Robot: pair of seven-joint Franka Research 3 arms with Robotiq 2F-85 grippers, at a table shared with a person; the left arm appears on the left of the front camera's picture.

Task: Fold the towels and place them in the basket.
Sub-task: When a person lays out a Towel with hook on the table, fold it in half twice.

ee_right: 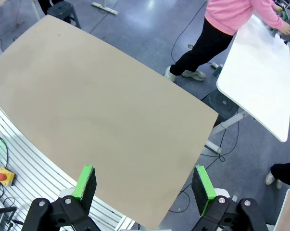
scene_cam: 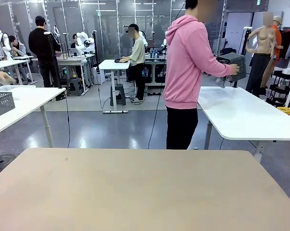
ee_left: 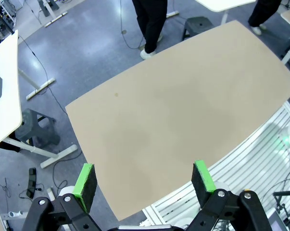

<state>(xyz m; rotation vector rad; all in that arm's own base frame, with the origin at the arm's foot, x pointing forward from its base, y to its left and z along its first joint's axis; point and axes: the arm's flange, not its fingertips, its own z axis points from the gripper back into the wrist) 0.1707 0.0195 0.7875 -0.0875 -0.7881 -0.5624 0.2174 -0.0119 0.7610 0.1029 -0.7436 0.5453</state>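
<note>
Left gripper [ee_left: 145, 180]: hangs above the near edge of the tan table, jaws wide apart, nothing between them.
Tan table [scene_cam: 135, 187]: bare top.
Person [scene_cam: 185, 62]: stands at the far side in a pink hoodie, turned toward the white table.
Basket [scene_cam: 235, 65]: dark grey, held up in the person's hand above the white table.
Cloth [scene_cam: 220, 81]: pale grey and blurred, bunched just under the basket; too unclear to tell if it is a towel.
White table [scene_cam: 245, 113]: beyond the tan table, at the right.
Right gripper [ee_right: 145, 183]: hangs above the tan table's near edge, jaws wide apart, holding nothing.
</note>
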